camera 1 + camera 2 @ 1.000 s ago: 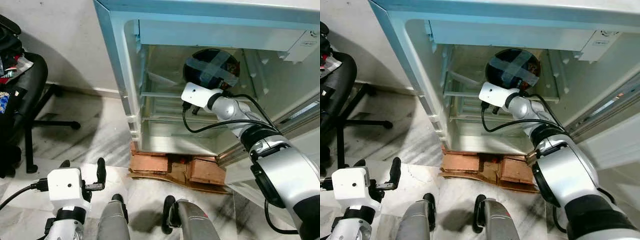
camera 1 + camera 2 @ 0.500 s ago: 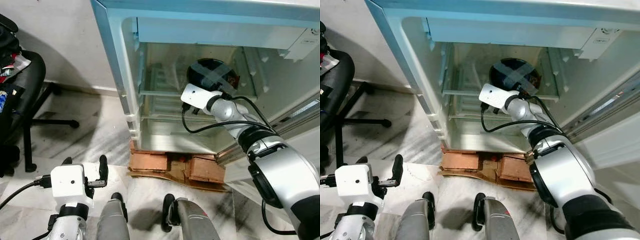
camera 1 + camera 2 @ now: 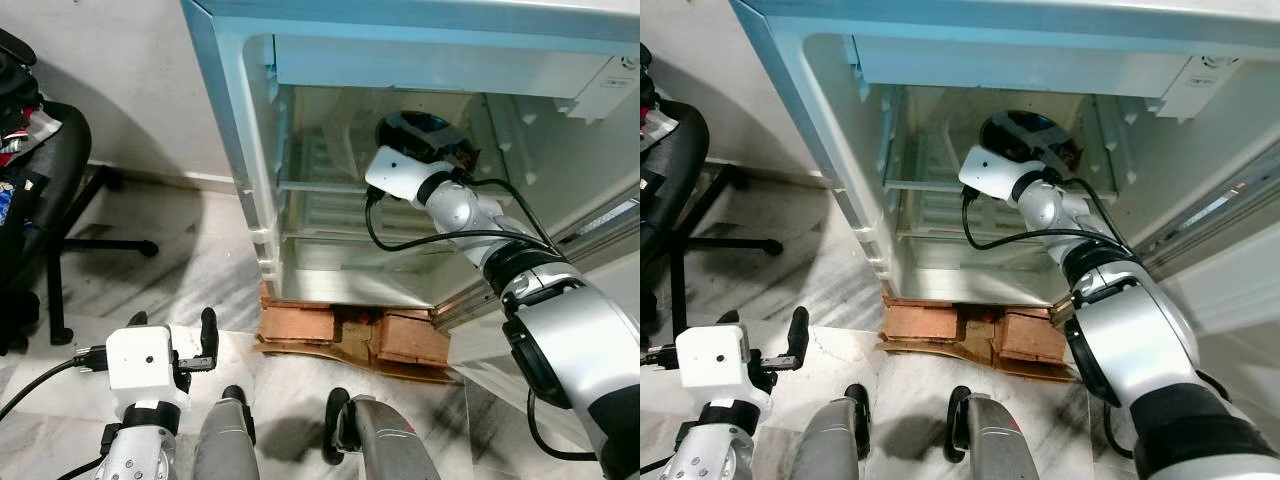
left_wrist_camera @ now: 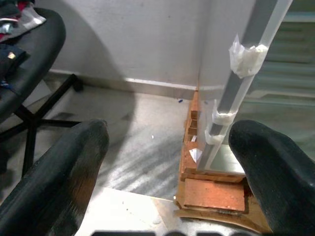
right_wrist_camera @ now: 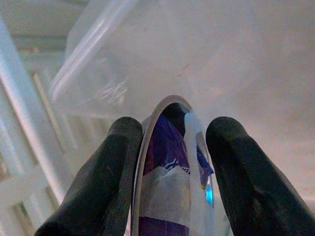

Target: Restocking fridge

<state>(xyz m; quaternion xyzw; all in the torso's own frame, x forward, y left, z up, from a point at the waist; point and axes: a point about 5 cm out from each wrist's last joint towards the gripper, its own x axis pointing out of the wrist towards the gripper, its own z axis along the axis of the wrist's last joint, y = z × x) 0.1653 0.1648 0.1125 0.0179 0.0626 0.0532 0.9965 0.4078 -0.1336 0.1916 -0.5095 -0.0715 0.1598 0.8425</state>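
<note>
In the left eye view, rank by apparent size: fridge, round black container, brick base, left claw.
1. Fridge
2. Brick base
3. Round black container and left claw: look similar; the claw is nearer the camera, so unranked.

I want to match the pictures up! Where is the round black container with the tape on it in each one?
Left eye: container inside the fridge, past the right gripper.
Right eye: same place.
Right wrist: edge-on between the fingers.
Left wrist: other things.
Shared landmark: the fridge.
</note>
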